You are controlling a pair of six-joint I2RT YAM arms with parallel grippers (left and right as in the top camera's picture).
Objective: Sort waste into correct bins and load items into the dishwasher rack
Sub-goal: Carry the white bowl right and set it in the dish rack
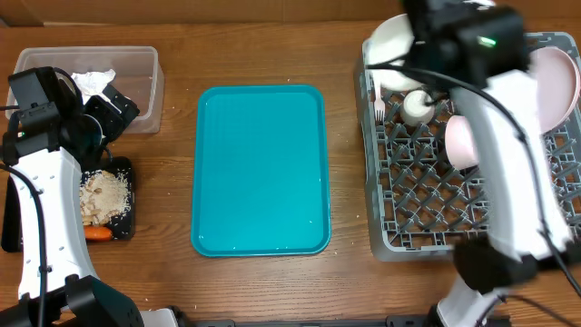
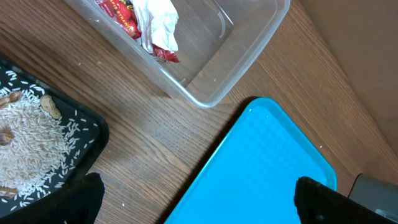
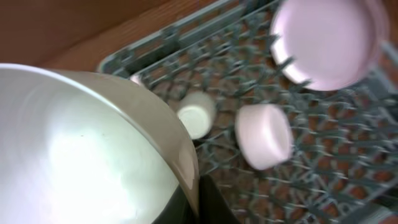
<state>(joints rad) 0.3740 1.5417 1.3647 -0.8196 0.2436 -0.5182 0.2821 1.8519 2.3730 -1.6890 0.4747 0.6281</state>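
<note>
My right gripper is shut on the rim of a white bowl and holds it over the far left corner of the grey dishwasher rack; the bowl also shows in the overhead view. In the rack are a pale pink plate, another bowl, a small cup and a white fork. My left gripper is open and empty, above the wood between the clear tub and the teal tray. The tub holds a white napkin and a red wrapper. The black tray holds beige scraps and the carrot.
The flat teal serving tray lies in the middle of the table, and its corner shows under my left gripper. The right arm stretches over the rack. A cardboard wall runs along the far edge.
</note>
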